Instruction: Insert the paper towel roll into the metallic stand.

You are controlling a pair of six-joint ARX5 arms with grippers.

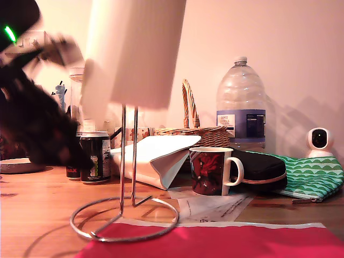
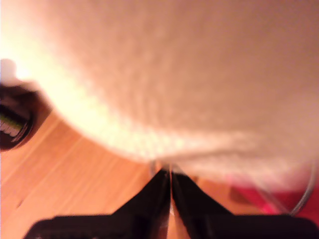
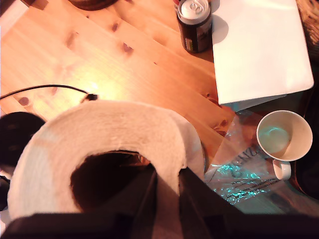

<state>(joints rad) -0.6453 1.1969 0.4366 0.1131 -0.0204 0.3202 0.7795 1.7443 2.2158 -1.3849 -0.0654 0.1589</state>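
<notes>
Large white embossed paper towel roll (image 1: 134, 51): upper centre of the exterior view, raised over the thin chrome wire stand (image 1: 128, 177) on the wooden desk (image 1: 32, 204). My second gripper (image 3: 168, 196) pinches the roll's wall. My first gripper (image 2: 171, 191): pressed together under the roll.

Clear plastic water bottle (image 1: 241, 105): blue label, unreadable. Red printed mug (image 3: 280, 135): empty. Dark drink can (image 3: 195, 22): writing illegible.
</notes>
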